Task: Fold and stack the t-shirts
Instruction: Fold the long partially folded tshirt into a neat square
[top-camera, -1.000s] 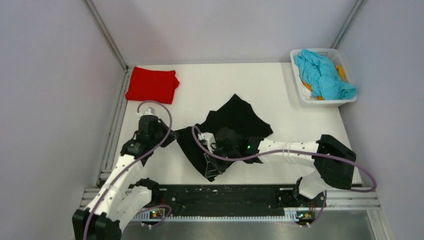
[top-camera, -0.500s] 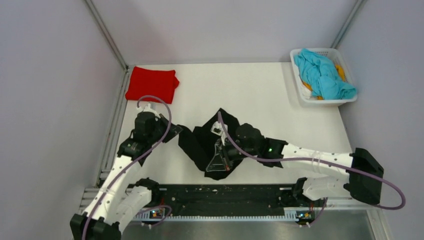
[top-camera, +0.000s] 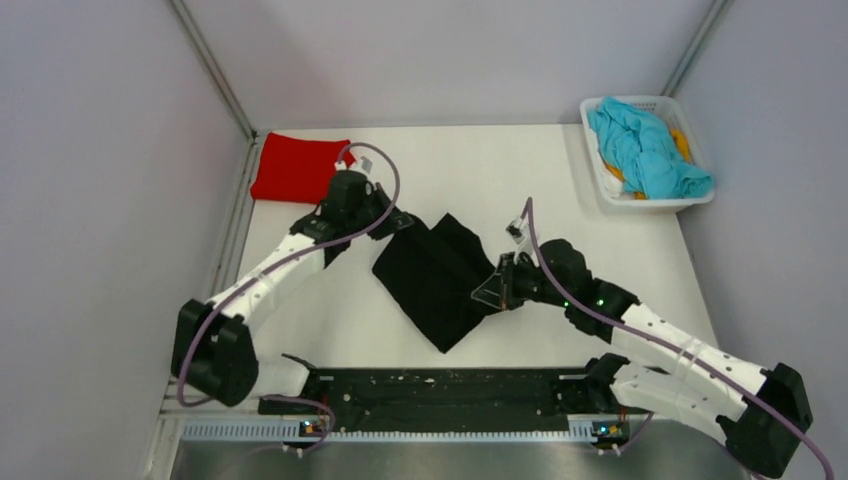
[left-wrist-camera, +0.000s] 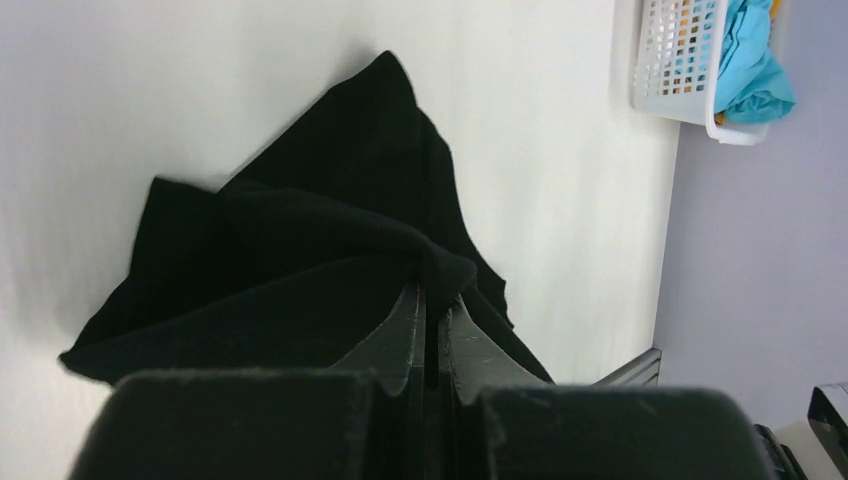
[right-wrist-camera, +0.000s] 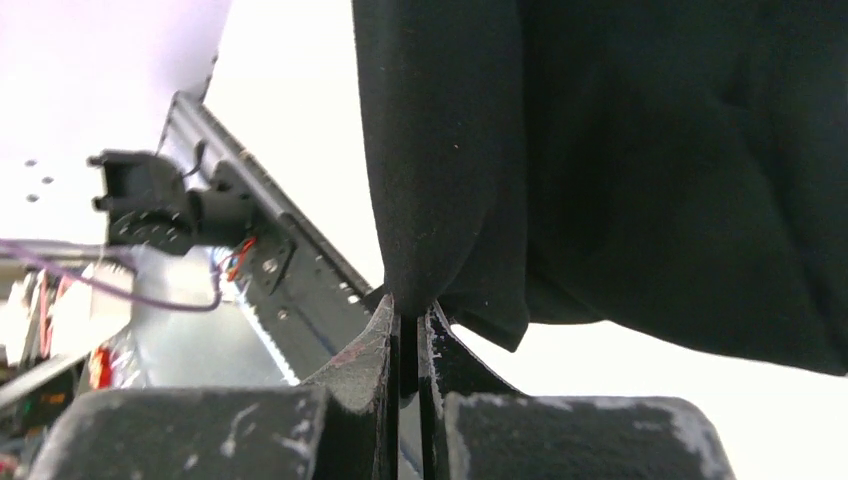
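Note:
A black t-shirt (top-camera: 440, 280) hangs stretched between my two grippers over the middle of the table. My left gripper (top-camera: 397, 222) is shut on its left upper edge; the wrist view shows cloth (left-wrist-camera: 300, 260) pinched between the closed fingertips (left-wrist-camera: 432, 290). My right gripper (top-camera: 497, 290) is shut on the shirt's right edge; its wrist view shows a fold of black cloth (right-wrist-camera: 600, 150) clamped in the fingertips (right-wrist-camera: 410, 310). A folded red t-shirt (top-camera: 300, 168) lies at the far left corner.
A white basket (top-camera: 598, 170) at the far right holds crumpled cyan and orange shirts (top-camera: 645, 150); it also shows in the left wrist view (left-wrist-camera: 690, 60). A black rail (top-camera: 440, 390) runs along the table's near edge. Grey walls enclose the table.
Both grippers have lifted and moved away from me and to the right. The crumpled black shirt is now pulled out flatter between them.

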